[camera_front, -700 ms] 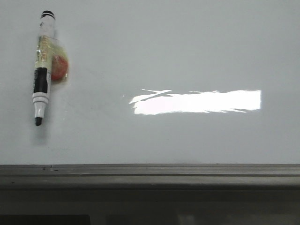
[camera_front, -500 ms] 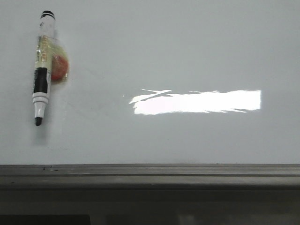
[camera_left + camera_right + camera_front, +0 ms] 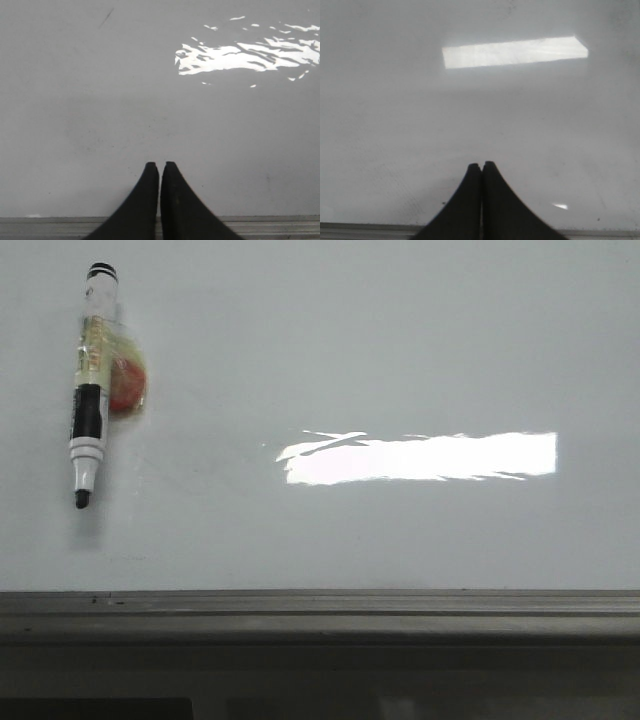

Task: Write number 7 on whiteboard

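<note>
The whiteboard (image 3: 400, 350) fills the front view, pale and glossy, and no number 7 shows on it. A marker (image 3: 90, 380) lies on it at the left, uncapped, black tip toward the near ledge, with an orange-and-yellow piece (image 3: 127, 383) beside its barrel. Neither gripper appears in the front view. In the left wrist view my left gripper (image 3: 160, 164) hangs over bare board (image 3: 100, 100), fingers nearly together, nothing held. In the right wrist view my right gripper (image 3: 481, 164) is shut and empty over bare board (image 3: 395, 125).
A grey metal ledge (image 3: 320, 605) runs along the board's near edge, also seen behind the fingers as the ledge (image 3: 50, 225) and the ledge (image 3: 370, 230). A bright glare patch (image 3: 420, 458) lies mid-board. A short dark streak (image 3: 106, 17) marks the board.
</note>
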